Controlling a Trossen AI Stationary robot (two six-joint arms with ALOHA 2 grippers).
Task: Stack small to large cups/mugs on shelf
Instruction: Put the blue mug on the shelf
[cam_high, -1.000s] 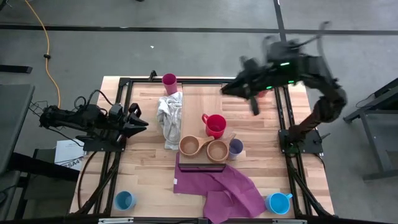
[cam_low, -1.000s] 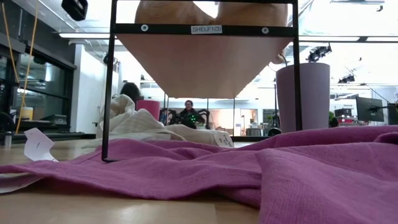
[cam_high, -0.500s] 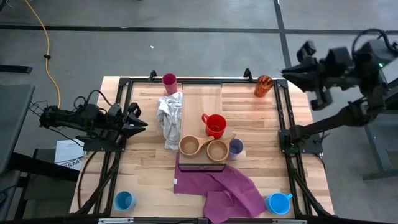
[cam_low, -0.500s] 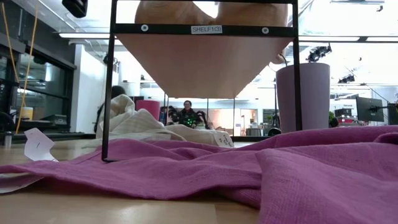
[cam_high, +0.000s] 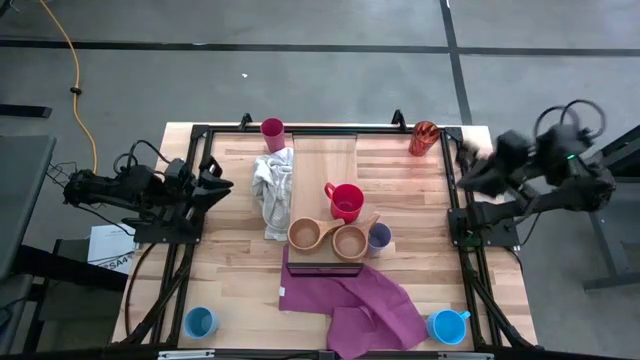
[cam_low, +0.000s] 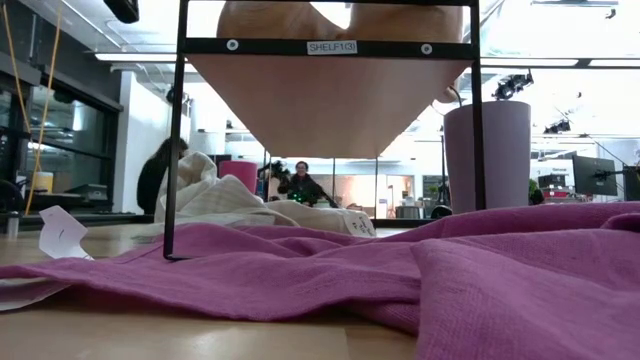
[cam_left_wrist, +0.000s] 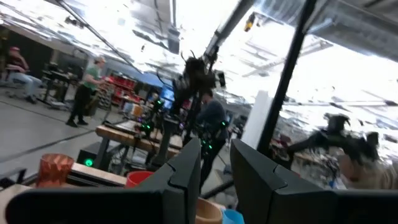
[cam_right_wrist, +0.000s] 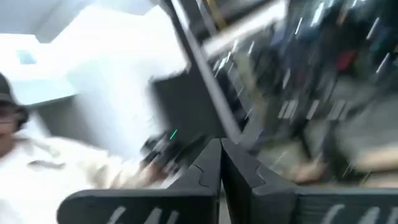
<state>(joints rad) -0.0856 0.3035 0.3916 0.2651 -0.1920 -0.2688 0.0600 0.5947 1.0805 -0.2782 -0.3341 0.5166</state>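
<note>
From above, the right hand has swung away from the orange-red tumbler, which a second ago sat hidden beneath it and now stands free at the far right edge of the surface, just beyond and inward of that hand; the hand is pulled back over the right frame rail, its fingers together and empty; the left hand waits over the left rail, fingers a little apart, holding nothing, moved only slightly from before; ahead of it and farther in lies the shelf, carrying the red mug and the two tan wooden cups, with the lavender tumbler just beside them, the magenta tumbler near the crumpled white cloth, and the two blue mugs far off at the near corners; in my judgement the tumbler has just been let go, so no cup is in hand and most are not yet stacked; the low view shows the shelf frame, the purple cloth and people in the room behind, and just the tip of the left hand at the top left edge; the left wrist view shows its fingers slightly parted; the right wrist view shows its fingers pressed shut.
</note>
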